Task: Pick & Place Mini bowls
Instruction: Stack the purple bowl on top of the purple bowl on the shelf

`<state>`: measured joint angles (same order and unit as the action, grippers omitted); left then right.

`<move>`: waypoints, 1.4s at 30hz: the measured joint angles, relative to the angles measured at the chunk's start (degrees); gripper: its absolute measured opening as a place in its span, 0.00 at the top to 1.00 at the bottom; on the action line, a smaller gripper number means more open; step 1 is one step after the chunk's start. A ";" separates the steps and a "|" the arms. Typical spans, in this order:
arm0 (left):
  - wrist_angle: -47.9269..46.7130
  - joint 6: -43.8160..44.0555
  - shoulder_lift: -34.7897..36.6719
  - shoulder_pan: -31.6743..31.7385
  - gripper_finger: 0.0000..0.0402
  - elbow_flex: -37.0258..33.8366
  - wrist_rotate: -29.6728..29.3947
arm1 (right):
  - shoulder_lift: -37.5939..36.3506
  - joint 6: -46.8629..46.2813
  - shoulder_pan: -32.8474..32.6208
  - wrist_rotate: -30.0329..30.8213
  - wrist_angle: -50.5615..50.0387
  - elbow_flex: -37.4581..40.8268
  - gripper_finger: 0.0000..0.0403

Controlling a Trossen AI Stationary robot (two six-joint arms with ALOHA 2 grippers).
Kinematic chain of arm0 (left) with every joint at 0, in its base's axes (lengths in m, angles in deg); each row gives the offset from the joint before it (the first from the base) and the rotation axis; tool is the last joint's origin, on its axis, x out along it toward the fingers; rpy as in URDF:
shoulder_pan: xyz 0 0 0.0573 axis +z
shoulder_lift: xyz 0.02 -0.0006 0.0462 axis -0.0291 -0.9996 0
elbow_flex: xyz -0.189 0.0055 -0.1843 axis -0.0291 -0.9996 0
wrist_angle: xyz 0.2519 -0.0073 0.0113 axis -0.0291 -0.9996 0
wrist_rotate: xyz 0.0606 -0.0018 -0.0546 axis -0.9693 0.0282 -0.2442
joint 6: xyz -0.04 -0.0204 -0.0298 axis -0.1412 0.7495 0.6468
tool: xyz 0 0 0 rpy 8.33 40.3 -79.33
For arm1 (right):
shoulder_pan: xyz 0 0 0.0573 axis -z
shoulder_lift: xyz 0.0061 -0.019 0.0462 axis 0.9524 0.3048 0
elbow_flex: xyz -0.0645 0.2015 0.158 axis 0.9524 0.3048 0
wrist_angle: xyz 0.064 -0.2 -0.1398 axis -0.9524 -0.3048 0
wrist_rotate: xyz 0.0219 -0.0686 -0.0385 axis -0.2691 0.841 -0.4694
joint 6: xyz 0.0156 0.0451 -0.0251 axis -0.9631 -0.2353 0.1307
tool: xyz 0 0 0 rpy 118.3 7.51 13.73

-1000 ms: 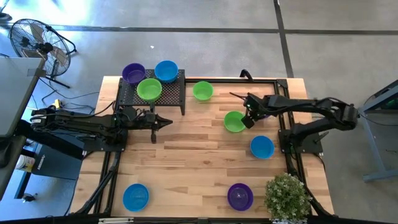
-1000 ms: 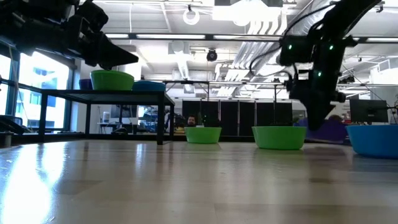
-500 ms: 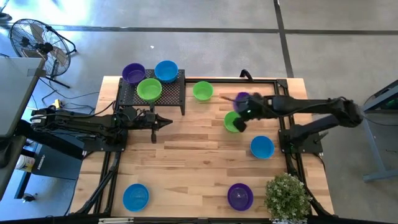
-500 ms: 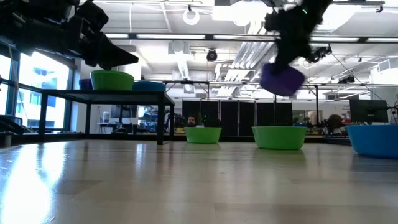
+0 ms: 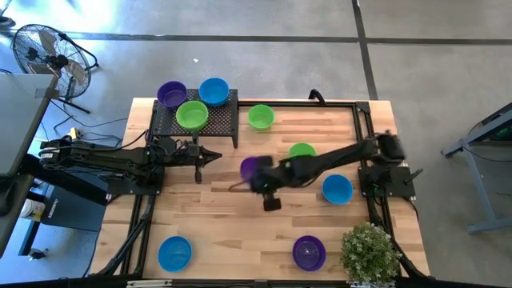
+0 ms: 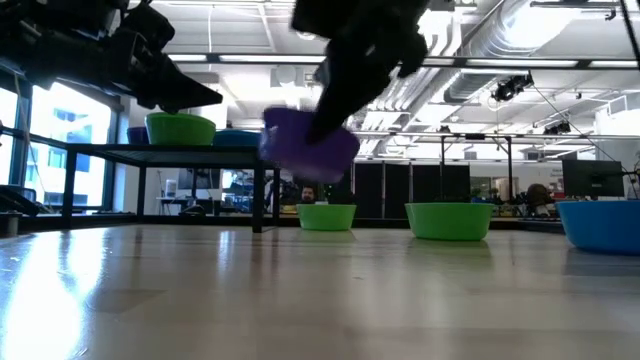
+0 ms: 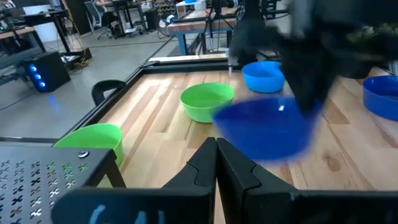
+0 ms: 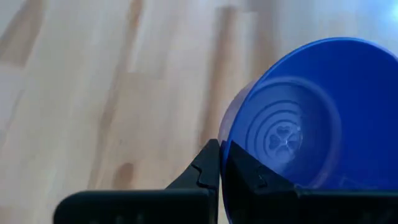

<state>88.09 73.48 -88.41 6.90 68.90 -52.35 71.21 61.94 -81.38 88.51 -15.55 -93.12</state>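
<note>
The right pincer (image 5: 258, 178) is clamped on the rim of a purple bowl (image 5: 251, 167), carrying it in the air above the middle of the worktop (image 5: 240, 216), between the black rack (image 5: 216, 120) and the green bowl (image 5: 302, 150) near the arm's side. In the low view the bowl (image 6: 308, 140) hangs tilted, about level with the rack's top. The grip is on one thin wall only, so a fast swing could let the glossy plastic slip or twist out and drop to the wood.

The left pincer (image 5: 210, 158) waits with its fingers together just in front of the rack, close to the carried bowl's likely path; if the right arm heads for the rack, the two could brush.

The rack already holds a purple bowl (image 5: 171, 94), a blue bowl (image 5: 214, 90) and a green bowl (image 5: 192, 114), so free space there is scarce, and a bowl set down tilted might knock one off. Other bowls lie scattered farther from the rack.
</note>
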 joint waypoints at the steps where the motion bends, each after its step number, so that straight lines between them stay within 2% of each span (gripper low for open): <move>1: -0.09 0.01 0.00 0.00 1.00 0.00 0.00 | 1.97 1.44 -0.29 -0.67 -0.07 -1.16 0.99; 7: -0.06 0.02 0.02 0.00 1.00 0.00 0.01 | 10.01 7.98 -0.66 -3.18 -0.42 -7.04 0.99; 12: -0.23 0.03 0.02 0.00 1.00 0.00 0.02 | 13.04 9.14 -0.06 -4.47 -0.56 -8.21 0.99; 18: -0.94 0.04 0.02 0.00 1.00 0.00 0.02 | 13.22 9.96 0.16 -2.96 -0.66 -7.03 0.97; 25: -1.06 0.07 0.02 0.00 1.00 0.00 0.07 | 12.73 9.04 -0.75 -0.40 -0.73 -7.08 0.82; 30: -1.73 0.15 0.02 0.00 1.00 0.00 0.86 | 7.91 6.95 -1.51 2.34 -3.53 -6.65 0.77; 33: -3.48 0.17 0.02 0.00 1.00 0.00 1.14 | 2.82 4.20 -1.35 5.05 -1.09 -0.93 0.80; 35: -4.10 0.15 0.00 0.00 1.00 0.00 1.14 | -1.34 3.34 -0.82 5.44 5.55 6.09 0.85; 39: -4.73 0.12 0.02 -0.05 1.00 0.47 1.96 | -10.65 1.10 0.65 4.45 26.11 22.55 0.97; 42: -8.55 0.27 0.00 -0.30 1.00 3.13 2.35 | -16.84 -0.88 2.08 3.56 41.86 34.46 0.98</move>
<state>79.54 73.75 -88.41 6.60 72.02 -50.01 54.37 61.06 -79.31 92.07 26.31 -58.66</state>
